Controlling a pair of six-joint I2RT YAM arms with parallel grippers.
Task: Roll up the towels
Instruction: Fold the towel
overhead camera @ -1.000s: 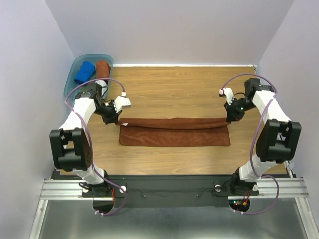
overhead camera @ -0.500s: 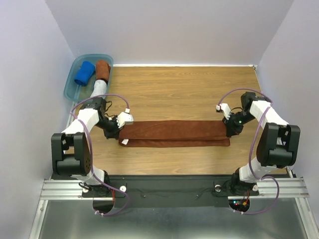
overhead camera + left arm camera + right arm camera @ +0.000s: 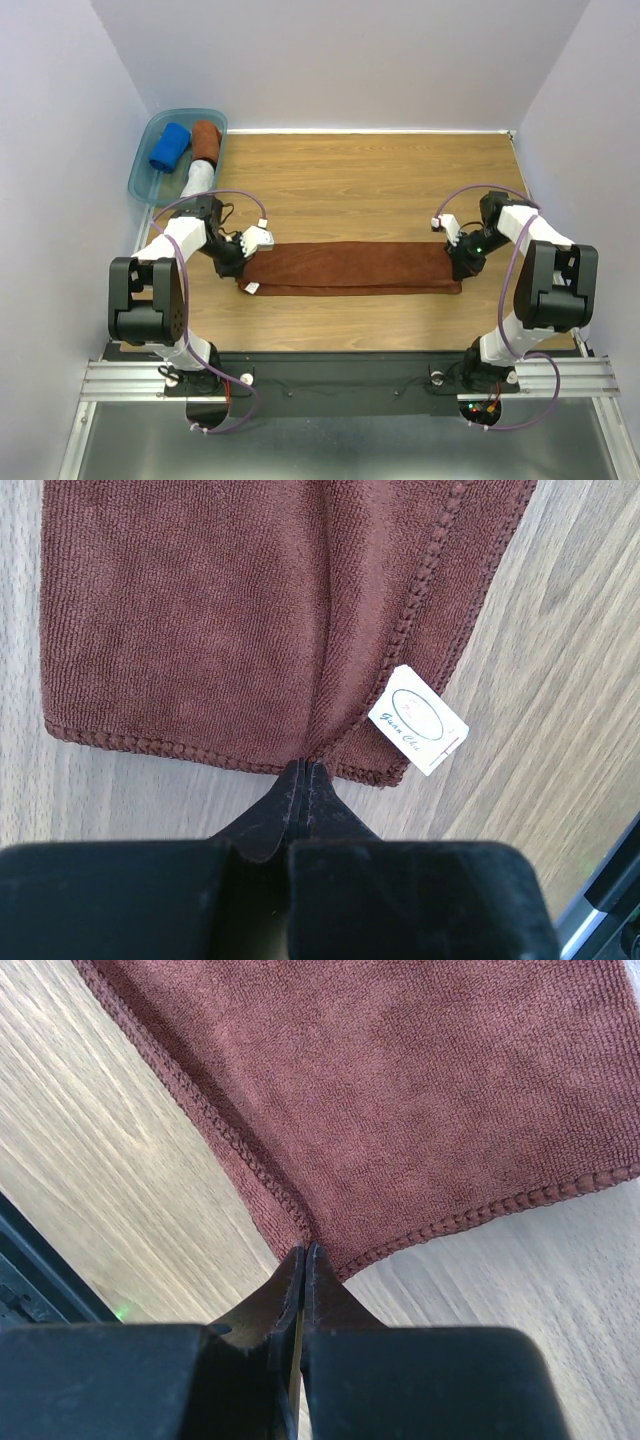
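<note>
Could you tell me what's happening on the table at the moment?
The two arms are working a rust-brown towel that lies folded lengthwise into a long strip across the wooden table. The left gripper is shut on the towel's left end, near its white label, and the right gripper is shut on a corner at the right end. No rolling shows yet. In the blue tub at the far left sit three rolled towels, blue, brown and grey.
</note>
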